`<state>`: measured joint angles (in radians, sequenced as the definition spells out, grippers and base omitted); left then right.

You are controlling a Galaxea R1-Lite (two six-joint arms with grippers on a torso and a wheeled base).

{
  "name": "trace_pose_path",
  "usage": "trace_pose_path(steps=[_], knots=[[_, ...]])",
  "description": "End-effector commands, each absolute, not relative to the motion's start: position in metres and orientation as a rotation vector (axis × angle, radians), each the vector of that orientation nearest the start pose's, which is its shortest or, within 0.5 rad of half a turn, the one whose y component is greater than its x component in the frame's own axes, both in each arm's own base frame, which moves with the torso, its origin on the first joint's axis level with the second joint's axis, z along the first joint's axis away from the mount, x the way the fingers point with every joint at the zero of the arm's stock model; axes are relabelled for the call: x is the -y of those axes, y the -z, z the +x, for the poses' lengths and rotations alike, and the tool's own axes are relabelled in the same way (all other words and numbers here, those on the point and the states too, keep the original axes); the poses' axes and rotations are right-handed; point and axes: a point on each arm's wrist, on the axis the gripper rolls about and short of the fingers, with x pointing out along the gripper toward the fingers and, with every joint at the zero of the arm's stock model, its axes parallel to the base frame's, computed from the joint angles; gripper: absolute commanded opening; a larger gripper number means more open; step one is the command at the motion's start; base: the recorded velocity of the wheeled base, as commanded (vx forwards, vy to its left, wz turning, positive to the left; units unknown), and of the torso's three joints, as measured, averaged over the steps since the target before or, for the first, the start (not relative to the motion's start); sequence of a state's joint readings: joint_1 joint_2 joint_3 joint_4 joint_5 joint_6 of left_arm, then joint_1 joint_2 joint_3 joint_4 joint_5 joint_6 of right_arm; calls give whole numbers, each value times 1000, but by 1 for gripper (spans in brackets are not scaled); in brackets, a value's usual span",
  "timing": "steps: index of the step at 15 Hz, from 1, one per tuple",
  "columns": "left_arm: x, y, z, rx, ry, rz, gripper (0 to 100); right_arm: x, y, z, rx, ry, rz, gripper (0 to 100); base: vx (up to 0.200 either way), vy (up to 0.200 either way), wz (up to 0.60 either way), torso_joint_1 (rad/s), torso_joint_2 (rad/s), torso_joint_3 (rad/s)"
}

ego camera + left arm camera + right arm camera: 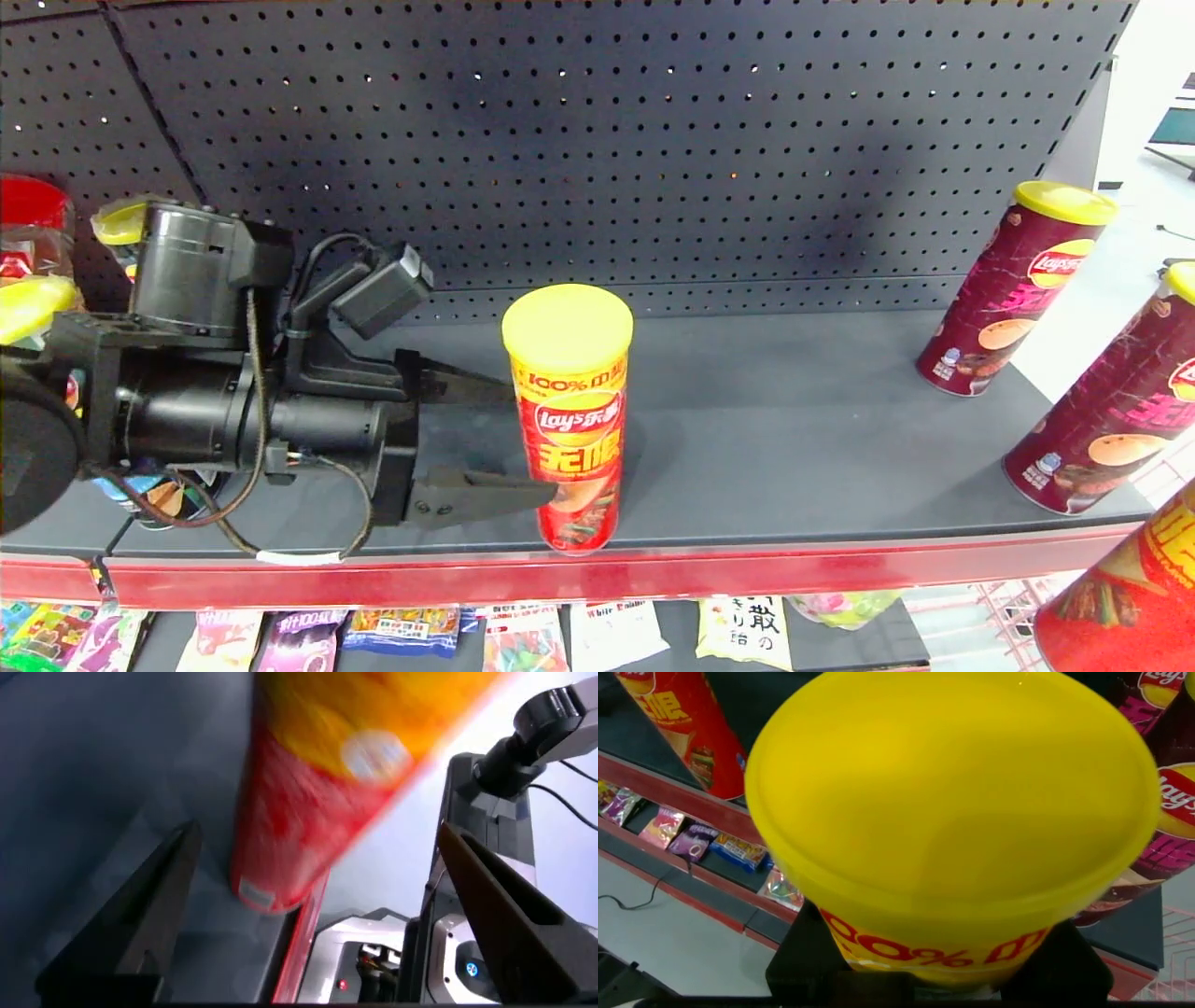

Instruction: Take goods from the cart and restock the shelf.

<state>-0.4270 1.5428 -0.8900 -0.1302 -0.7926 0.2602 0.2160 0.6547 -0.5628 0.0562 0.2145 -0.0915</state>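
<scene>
Fingers of the left gripper [532,439] stood apart on either side of the red can [569,420], upright near the shelf's [794,439] front edge. Two maroon cans [1013,289] stood farther right. Rightmost, off the shelf edge, the right gripper [934,985] clamped a second red can [1120,597].

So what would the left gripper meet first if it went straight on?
Most likely the red chip can, which stands upright on the shelf between the fingers of the open left gripper, in its line.

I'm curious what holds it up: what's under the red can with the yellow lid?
The grey shelf, near its red front edge. Lower down lie snack packets. The can covers the spot right beneath.
</scene>
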Motion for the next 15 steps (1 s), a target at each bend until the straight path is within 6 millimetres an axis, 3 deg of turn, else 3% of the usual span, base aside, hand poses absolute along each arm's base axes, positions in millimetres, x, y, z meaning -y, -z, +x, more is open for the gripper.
trace_pose_path(steps=[1, 3, 6, 7, 8, 10, 11, 15], knots=[[102, -210, 210, -365, 1207, 117, 100, -14, -225, 41, -132, -437, -91, 0, 0, 0, 0, 0, 0, 0], [89, -209, 191, -354, 1172, 119, 100, -14, -224, 41, -138, -437, -91, 0, 0, 0, 0, 0, 0, 0], [71, -204, 159, -352, 982, 174, 100, -13, -211, 38, -159, -437, -94, 0, 0, 0, 0, 0, 0, 0], [57, -201, 132, -327, 759, 231, 100, -11, -200, 30, -156, -424, -96, 0, 0, 0, 0, 0, 0, 0], [51, -202, 124, -310, 633, 256, 100, -10, -199, 28, -149, -397, -98, 0, 0, 0, 0, 0, 0, 0], [34, -210, 105, -258, 208, 320, 100, -8, -202, 29, -145, -292, -102, 0, 0, 0, 0, 0, 0, 0], [29, -206, 97, -255, 117, 319, 100, -7, -202, 28, -142, -272, -105, 0, 0, 0, 0, 0, 0, 0], [17, -199, 66, -178, 49, 245, 100, -7, -205, 28, -129, -275, -107, 0, 0, 0, 0, 0, 0, 0]])
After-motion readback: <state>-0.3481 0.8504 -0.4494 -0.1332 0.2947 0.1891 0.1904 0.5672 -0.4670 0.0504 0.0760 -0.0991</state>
